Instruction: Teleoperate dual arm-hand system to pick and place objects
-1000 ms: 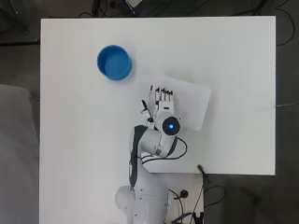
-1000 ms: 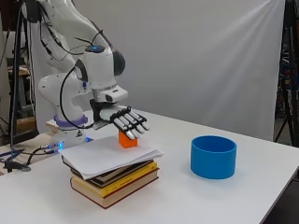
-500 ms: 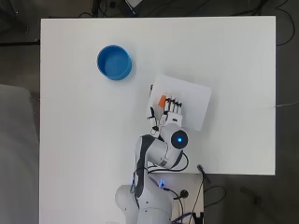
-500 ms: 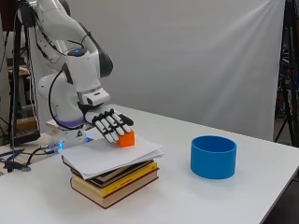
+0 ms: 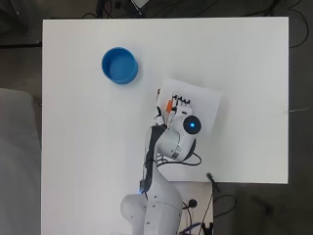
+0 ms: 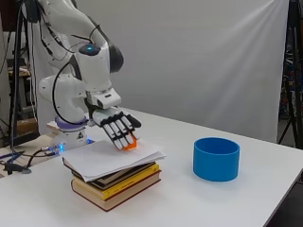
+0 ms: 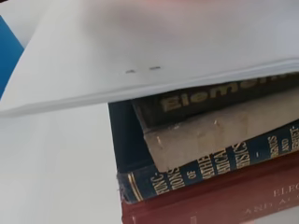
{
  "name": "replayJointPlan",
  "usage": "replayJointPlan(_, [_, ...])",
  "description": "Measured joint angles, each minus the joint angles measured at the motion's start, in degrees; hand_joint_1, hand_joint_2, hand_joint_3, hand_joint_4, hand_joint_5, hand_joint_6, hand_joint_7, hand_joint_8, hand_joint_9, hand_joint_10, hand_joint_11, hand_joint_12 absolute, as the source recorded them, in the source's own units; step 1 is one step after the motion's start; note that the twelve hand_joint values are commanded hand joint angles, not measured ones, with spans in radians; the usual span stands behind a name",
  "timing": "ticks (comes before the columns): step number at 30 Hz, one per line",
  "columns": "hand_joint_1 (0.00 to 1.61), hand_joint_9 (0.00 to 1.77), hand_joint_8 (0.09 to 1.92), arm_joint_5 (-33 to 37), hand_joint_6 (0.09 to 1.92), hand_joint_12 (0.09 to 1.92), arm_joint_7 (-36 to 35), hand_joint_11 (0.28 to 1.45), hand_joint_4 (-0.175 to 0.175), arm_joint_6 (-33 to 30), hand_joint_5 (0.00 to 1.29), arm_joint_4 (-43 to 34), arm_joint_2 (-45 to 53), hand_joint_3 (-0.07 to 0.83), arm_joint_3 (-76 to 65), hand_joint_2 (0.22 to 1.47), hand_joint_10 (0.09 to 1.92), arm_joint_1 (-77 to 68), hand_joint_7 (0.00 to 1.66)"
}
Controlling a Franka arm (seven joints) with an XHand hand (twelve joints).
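Fingers (image 6: 120, 134) lie straight and side by side beside the orange block (image 6: 129, 144); no curl visible yet. Block sits on the paper-topped book stack (image 6: 113, 172), frame centre-left. Judgement: wrap thumb under before lifting, then carry right to the blue bowl (image 6: 216, 159).

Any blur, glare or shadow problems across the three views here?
Wrist view: white paper close up looks soft, book spines sharper. Overhead view: even light, hand clearly visible at the end of the arm. Side view: soft shadow beside the blue bowl, no glare.
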State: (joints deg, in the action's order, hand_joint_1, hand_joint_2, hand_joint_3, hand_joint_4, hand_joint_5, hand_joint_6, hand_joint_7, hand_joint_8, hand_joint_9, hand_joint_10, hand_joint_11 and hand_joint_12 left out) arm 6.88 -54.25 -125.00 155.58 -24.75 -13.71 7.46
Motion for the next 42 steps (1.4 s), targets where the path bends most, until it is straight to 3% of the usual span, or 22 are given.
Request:
replayJointPlan(1, [0.46, 0.71, 0.09, 0.29, 0.09, 0.09, -0.41, 0.61, 0.057, 0.15, 0.52, -0.1, 0.31, 0.0, -0.05, 1.07, 0.09, -0.07, 0.62])
replayJointPlan(2, [0.77, 0.98, 0.28, 0.81, 0.42, 0.25, -1.07, 0.72, 0.027, 0.17, 0.68, -0.13, 0.54, -0.002, -0.28, 1.08, 0.25, -0.16, 0.85])
replayJointPlan(3, [0.9, 1.15, 0.72, 1.68, 0.75, 0.7, -2.26, 0.77, 0.076, 0.36, 0.78, -0.22, 0.92, 0.001, -0.79, 1.11, 0.72, -0.24, 0.98])
replayJointPlan(4, [0.96, 1.23, 1.12, 2.73, 0.96, 1.09, -4.05, 0.79, 0.12, 1.04, 0.84, -0.8, 1.48, 0.003, -1.41, 1.13, 1.15, -0.33, 1.04])
replayJointPlan(5, [0.98, 1.27, 1.39, 3.45, 1.06, 1.33, -5.74, 0.79, 0.147, 2.36, 0.87, -1.64, 2.09, 0.003, -1.85, 1.14, 1.44, -0.4, 1.06])
replayJointPlan(6, [0.99, 1.28, 1.55, 4.02, 1.1, 1.47, -7.3, 0.79, 0.162, 4.29, 0.9, -2.65, 2.63, 0.001, -2.18, 1.14, 1.61, -0.49, 1.07])
replayJointPlan(8, [1.01, 1.3, 1.69, 4.83, 1.09, 1.59, -8.78, 0.81, 0.173, 8.54, 0.93, -4.11, 3.02, -0.002, -2.45, 1.13, 1.74, -0.53, 1.08])
replayJointPlan(12, [1.01, 1.32, 1.72, 5.74, 1.03, 1.64, -8.36, 0.83, 0.175, 11.82, 0.96, -3.67, -1.25, -0.002, -1.57, 1.12, 1.78, -0.18, 1.08])
replayJointPlan(16, [1.01, 1.33, 1.56, 5.88, 1.01, 1.64, -8.08, 0.86, 0.175, 9.19, 0.97, -3.66, -7.15, 0.0, 1.12, 1.12, 1.74, -0.42, 1.1])
replayJointPlan(22, [1.0, 1.33, 1.39, 5.94, 1.05, 1.59, -4.92, 0.85, 0.175, 14.68, 0.93, -13.88, -8.43, 0.001, 8.91, 1.13, 1.64, -2.48, 1.12])
replayJointPlan(28, [1.0, 1.34, 1.33, 5.51, 1.06, 1.59, -2.93, 0.87, 0.175, 16.43, 0.93, -24.77, -0.4, -0.001, 18.07, 1.13, 1.59, -4.26, 1.14])
replayJointPlan(35, [1.02, 1.47, 1.47, 1.81, 0.95, 1.69, -1.53, 1.04, 0.175, 18.05, 1.01, -36.44, 14.09, -0.001, 22.33, 1.1, 1.71, -5.71, 1.28])
replayJointPlan(42, [1.03, 1.54, 1.77, 3.85, 0.95, 1.76, -0.25, 1.13, 0.175, 19.09, 1.01, -44.53, 24.05, 0.0, 28.85, 1.1, 1.91, -3.31, 1.33])
